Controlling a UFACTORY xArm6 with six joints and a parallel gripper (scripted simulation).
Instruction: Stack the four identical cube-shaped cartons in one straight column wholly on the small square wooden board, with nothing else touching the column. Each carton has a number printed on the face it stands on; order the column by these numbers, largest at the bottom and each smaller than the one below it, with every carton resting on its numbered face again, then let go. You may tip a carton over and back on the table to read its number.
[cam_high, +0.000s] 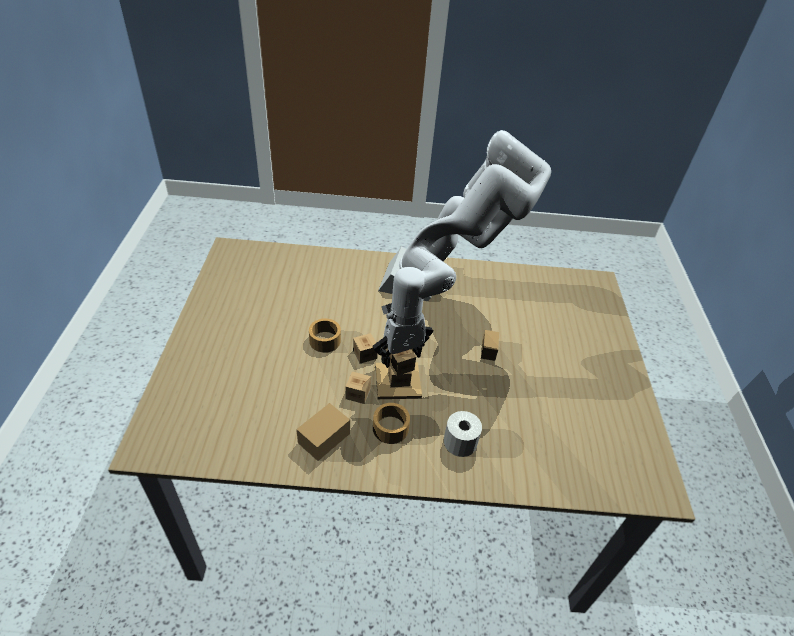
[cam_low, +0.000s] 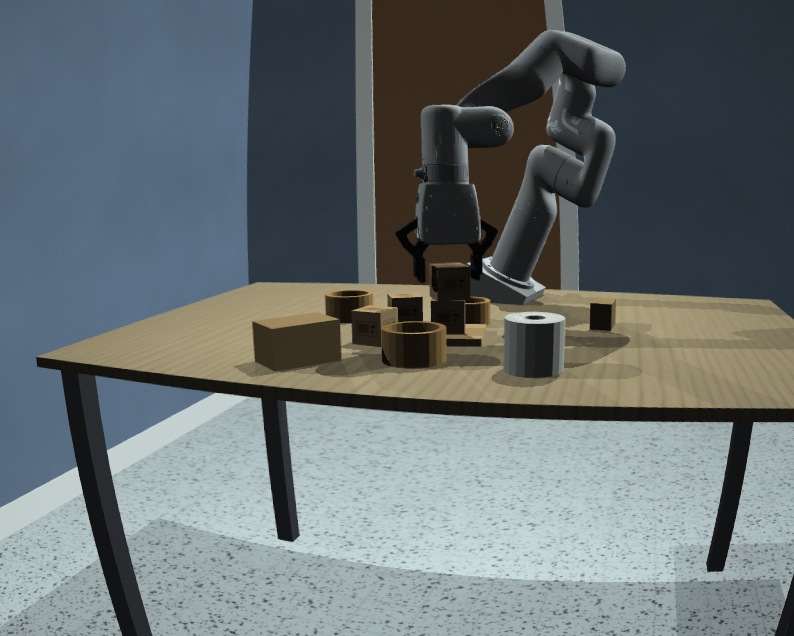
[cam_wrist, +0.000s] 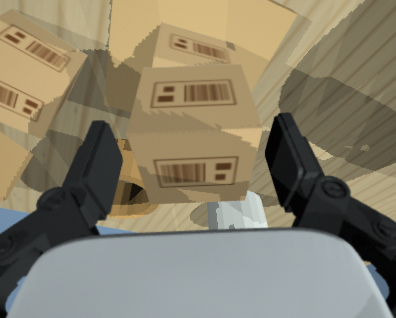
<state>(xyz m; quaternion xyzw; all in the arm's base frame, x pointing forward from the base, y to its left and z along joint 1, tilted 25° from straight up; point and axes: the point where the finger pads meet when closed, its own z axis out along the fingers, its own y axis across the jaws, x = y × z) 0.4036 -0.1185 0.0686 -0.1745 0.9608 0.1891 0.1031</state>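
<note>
My gripper (cam_high: 402, 355) (cam_low: 448, 272) (cam_wrist: 192, 136) is open around a carton (cam_high: 403, 362) (cam_low: 450, 282) (cam_wrist: 195, 100), with a gap on each side in the wrist view. This carton rests on a lower carton (cam_high: 400, 380) (cam_low: 448, 318) (cam_wrist: 192, 47), which stands on the wooden board (cam_high: 415, 389) (cam_low: 474, 335) (cam_wrist: 200, 12). Whether their edges line up exactly is unclear. Two more cartons stand on the table left of the board: a rear one (cam_high: 364, 348) (cam_low: 404, 307) and a front one (cam_high: 357, 386) (cam_low: 375, 326) (cam_wrist: 37, 82). The numbered undersides are hidden.
A large box (cam_high: 323, 430) (cam_low: 298, 342) stands front left. A ring (cam_high: 391, 436) (cam_low: 414, 351) is before the board, another ring (cam_high: 324, 345) (cam_low: 349, 312) is back left. A white roll (cam_high: 462, 442) (cam_low: 534, 351) stands front right, a small block (cam_high: 489, 346) (cam_low: 602, 315) farther right.
</note>
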